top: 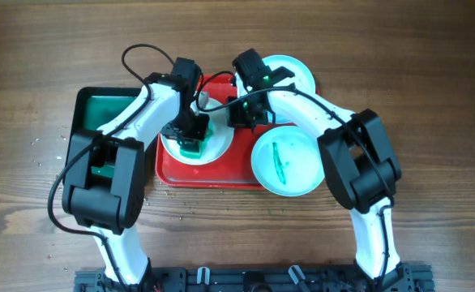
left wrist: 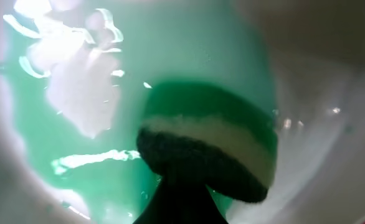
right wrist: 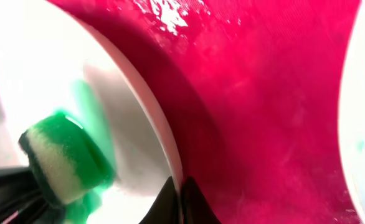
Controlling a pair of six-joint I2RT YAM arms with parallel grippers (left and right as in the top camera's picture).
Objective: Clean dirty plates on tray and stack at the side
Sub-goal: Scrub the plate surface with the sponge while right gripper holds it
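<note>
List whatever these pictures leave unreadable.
- Far pale aqua round plate, overhead: the right arm covers part of it, and no smear can be seen.
- White round plate, overhead: the left hand and green-and-white sponge hide its middle.
- Right hand, right wrist view: cut off by the bottom edge, so it is unclear whether it grips the white rim.
- Dark green rectangular tray, overhead: the left arm covers part of it.

Finding: no text, label, brand, number or sign is showing legibly in any of the three views. The overhead view is showing nothing large enough to read, and both wrist views are showing only close, blurred surfaces without markings.
</note>
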